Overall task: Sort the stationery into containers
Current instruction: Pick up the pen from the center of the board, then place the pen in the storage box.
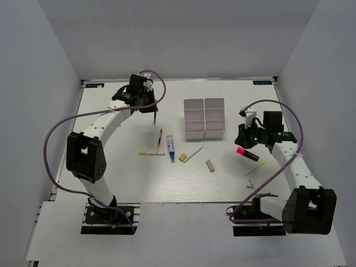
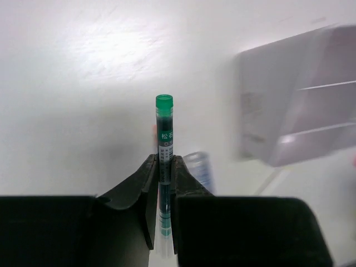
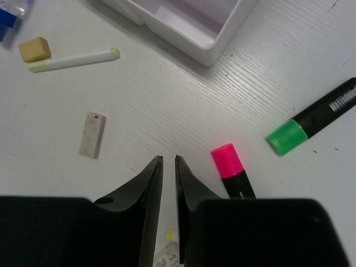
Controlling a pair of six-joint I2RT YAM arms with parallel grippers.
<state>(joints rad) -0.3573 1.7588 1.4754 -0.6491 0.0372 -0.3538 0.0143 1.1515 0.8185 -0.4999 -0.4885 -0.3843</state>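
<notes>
Now | left fingers point(image 2: 147, 189) grip green-capped pen point(image 2: 164, 128) | right fingers point(image 3: 151, 183) nearly closed, empty

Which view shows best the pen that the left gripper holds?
Left wrist: the green-capped pen stands central, clamped in the left gripper. Top external shows the pen only as a thin dark line. Right wrist does not show it.
</notes>
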